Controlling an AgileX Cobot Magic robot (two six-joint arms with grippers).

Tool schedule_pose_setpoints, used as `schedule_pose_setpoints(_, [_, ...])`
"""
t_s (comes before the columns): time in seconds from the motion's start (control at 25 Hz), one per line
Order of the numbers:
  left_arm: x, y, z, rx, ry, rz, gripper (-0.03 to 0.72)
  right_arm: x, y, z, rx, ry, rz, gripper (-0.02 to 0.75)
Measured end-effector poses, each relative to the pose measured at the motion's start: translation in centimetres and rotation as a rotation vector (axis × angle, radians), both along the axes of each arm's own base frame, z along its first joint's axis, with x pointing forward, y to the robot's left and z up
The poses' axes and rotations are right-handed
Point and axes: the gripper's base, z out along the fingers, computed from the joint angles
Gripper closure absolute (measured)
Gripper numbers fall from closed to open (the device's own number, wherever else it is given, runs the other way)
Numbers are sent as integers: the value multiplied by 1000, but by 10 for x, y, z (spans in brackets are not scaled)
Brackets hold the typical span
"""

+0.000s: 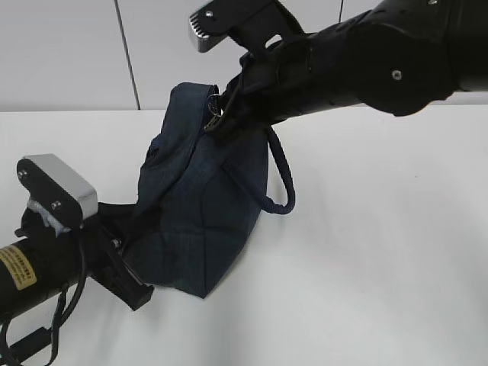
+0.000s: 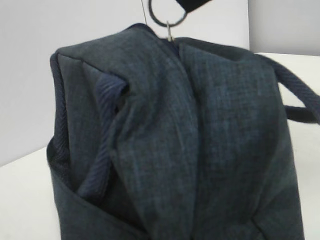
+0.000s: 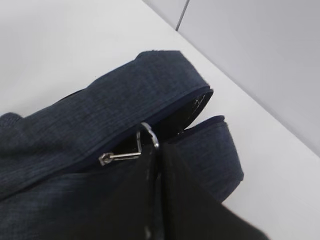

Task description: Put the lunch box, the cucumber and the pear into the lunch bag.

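The dark navy lunch bag [image 1: 200, 225] stands tilted on the white table and fills the left wrist view [image 2: 200, 140]. My right gripper [image 1: 221, 116] is above its top, shut on the silver ring pull [image 3: 150, 134], which also shows in the left wrist view [image 2: 167, 15]. The zipper slider [image 3: 105, 158] sits on the seam, and beyond the ring the zipper gapes open [image 3: 196, 106]. My left gripper [image 1: 128, 268] grips the bag's lower left end, with one finger in front of the fabric and the other hidden. The lunch box, cucumber and pear are out of view.
The bag's rope handle [image 1: 285, 183] hangs in a loop off its right side. A bare white table [image 1: 381, 252] spreads to the right and front. A pale wall [image 1: 69, 53] runs behind the table.
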Motion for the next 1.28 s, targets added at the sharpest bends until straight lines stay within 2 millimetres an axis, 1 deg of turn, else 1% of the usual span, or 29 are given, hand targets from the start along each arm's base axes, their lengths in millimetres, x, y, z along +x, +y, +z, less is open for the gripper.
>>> schedule_pose_setpoints(0.24, [-9,5,-2,-18,4,2,694,13,7,11,-10,-57,12,732])
schedule_pose_setpoints(0.36, [-17,9,-4,-36,8,10,694,25,15,7,-34,-61,13,732])
schedule_pose_setpoints(0.44, [-23,13,-6,-39,20,13,694,37,20,0,-45,-59,8,732])
schedule_pose_setpoints(0.48, [-26,15,-7,-38,25,15,694,45,21,0,-39,-62,-3,732])
schedule_pose_setpoints(0.52, [-29,16,-8,-40,33,16,694,53,22,-2,-35,-54,-18,732])
schedule_pose_setpoints(0.64, [-38,21,-10,-43,52,22,694,80,17,-13,-30,-24,-81,732])
schedule_pose_setpoints(0.72, [-42,24,-11,-48,62,30,694,95,15,-23,-14,10,-124,732])
schedule_pose_setpoints(0.76, [-43,25,-12,-51,64,35,694,101,13,-26,-3,23,-143,732])
schedule_pose_setpoints(0.92, [-46,28,-12,-55,69,45,694,123,8,-50,69,138,-229,732])
schedule_pose_setpoints(1.0, [-46,28,-12,-57,72,46,694,126,6,-63,83,204,-259,732])
schedule_pose_setpoints(1.08, [-46,28,-12,-83,93,53,694,127,5,-65,91,224,-269,732])
schedule_pose_setpoints(1.16, [-47,27,-12,-128,132,62,677,127,5,-61,108,223,-272,732])
schedule_pose_setpoints(1.2, [-49,27,-13,-147,158,59,652,126,4,-57,117,220,-274,732])
schedule_pose_setpoints(1.28, [-53,27,-15,-215,237,70,574,123,1,-45,133,218,-277,732])
